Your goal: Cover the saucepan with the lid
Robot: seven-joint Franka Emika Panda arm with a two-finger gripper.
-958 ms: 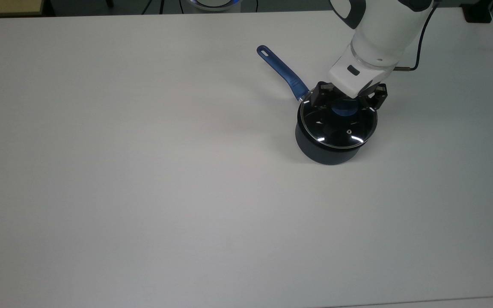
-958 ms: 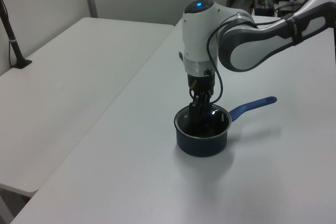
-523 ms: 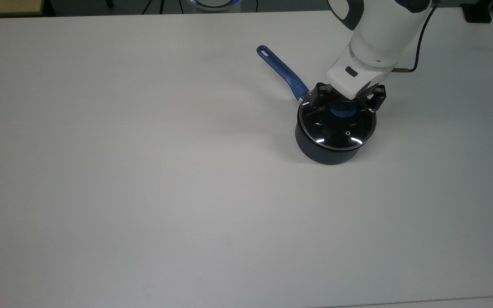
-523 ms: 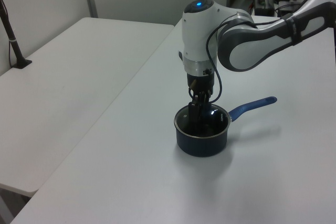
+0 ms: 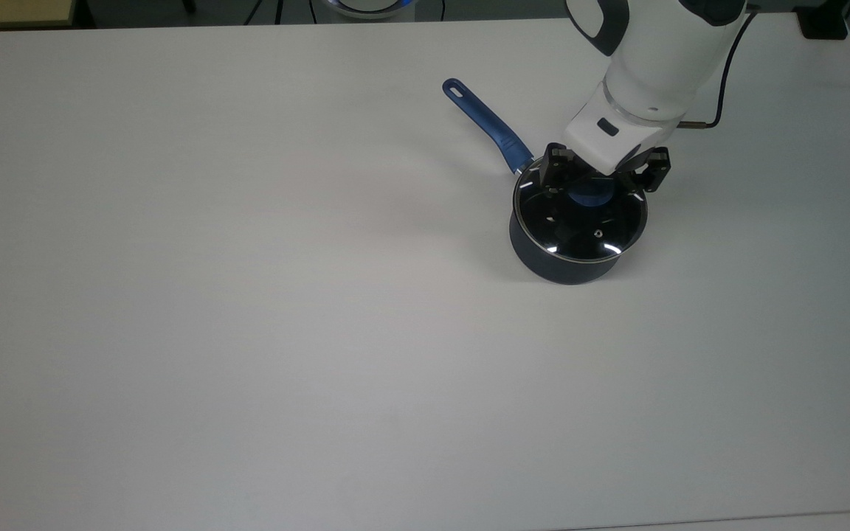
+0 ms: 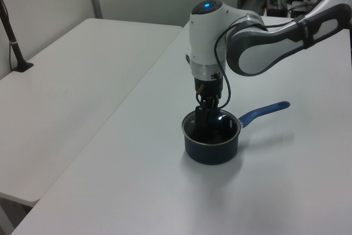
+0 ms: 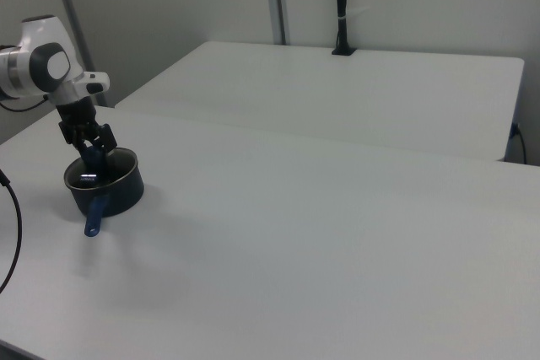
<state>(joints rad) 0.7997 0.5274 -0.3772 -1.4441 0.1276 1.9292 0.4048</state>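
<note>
You see the saucepan (image 5: 569, 254), a deep, dark round pot with a long blue handle (image 5: 485, 125), toward the top view's right on the white table (image 5: 248, 295). The clear glass lid (image 5: 580, 221) covers its mouth. The gripper (image 5: 602, 171) sits above the blue knob (image 5: 587, 195), fingers (image 5: 554, 166) spread either side, not clamping.

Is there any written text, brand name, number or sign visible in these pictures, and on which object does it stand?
None: no readable word, brand, number or sign stands anywhere.
The saucepan, the lid and the white table are plain.
The arm carries a blue light, no lettering.
</note>
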